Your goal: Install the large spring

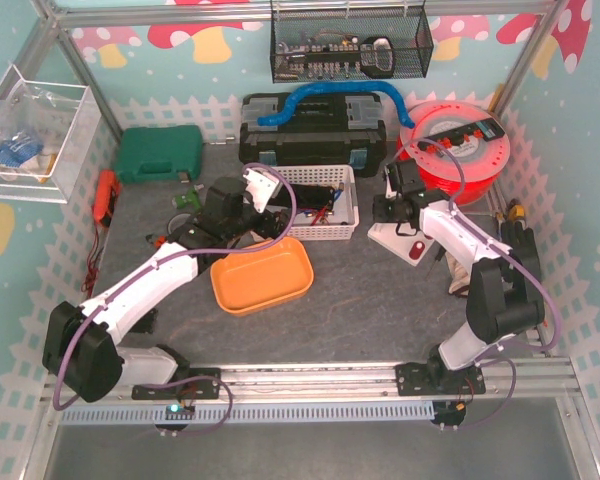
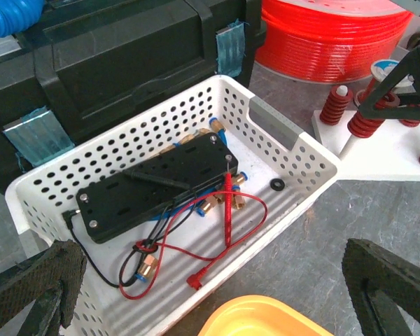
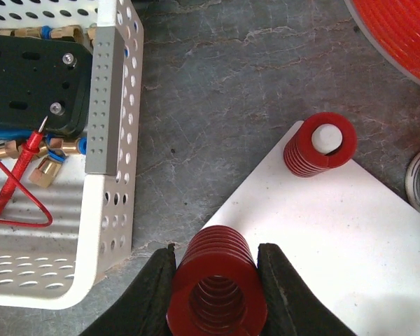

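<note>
Over at the near corner of the white base plate (image 3: 336,224), the right hand (image 3: 215,259) is clamped partway shut around the large red coil spring (image 3: 213,297), holding it upright above the plate. A smaller red spring (image 3: 320,143) already sits on its white peg. The left hand (image 2: 217,280) gapes wide and empty, near the white perforated basket (image 2: 294,150). To my eye, seating and release remain.

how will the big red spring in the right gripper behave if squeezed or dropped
The large red spring has thick, close coils, so it is probably stiff in the right gripper. Being round, it would likely roll if laid sideways on the white base plate. Its smooth finish may slip.
</note>
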You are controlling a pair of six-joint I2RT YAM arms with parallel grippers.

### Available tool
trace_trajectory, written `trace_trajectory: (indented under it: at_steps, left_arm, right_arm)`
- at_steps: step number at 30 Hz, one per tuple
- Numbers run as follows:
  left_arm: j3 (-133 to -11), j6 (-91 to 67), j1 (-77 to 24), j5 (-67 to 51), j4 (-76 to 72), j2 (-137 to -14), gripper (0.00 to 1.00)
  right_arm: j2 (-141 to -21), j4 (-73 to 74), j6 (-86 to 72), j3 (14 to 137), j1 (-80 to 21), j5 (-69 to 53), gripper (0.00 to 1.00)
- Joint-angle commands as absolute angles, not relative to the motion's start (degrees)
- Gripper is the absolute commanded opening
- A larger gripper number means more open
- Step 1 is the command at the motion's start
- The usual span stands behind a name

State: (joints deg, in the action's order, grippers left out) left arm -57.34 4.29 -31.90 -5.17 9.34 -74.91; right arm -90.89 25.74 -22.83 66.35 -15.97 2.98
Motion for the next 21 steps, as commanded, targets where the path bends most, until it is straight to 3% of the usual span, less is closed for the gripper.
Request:
trace_trajectory:
  at_steps: [1,8,11,21]
  left_arm:
    - [-58.2,5.1,-31.5,-6.1,9.0,-75.2,0.99]
    - [-57.8,4.9,-31.4,-6.3,9.0,-74.8,0.99]
    - [-57.8,4.9,-31.5,-6.3,9.0,-74.9,0.99]
    - [-57.2,2.6,-31.3,-3.5,6.9,-75.2,0.99]
  right_arm:
    - [-91.1,26.0,-23.6,64.9,-15.7,3.6,0.0]
    - [-93.6,21.3,-24.2,61.9,-15.7,3.7,0.0]
    - [-95.2,20.5,-24.9,62.0,-15.7,4.3,0.07]
    - [-92.0,20.8,-24.6,61.2,-15.7,6.1,0.61]
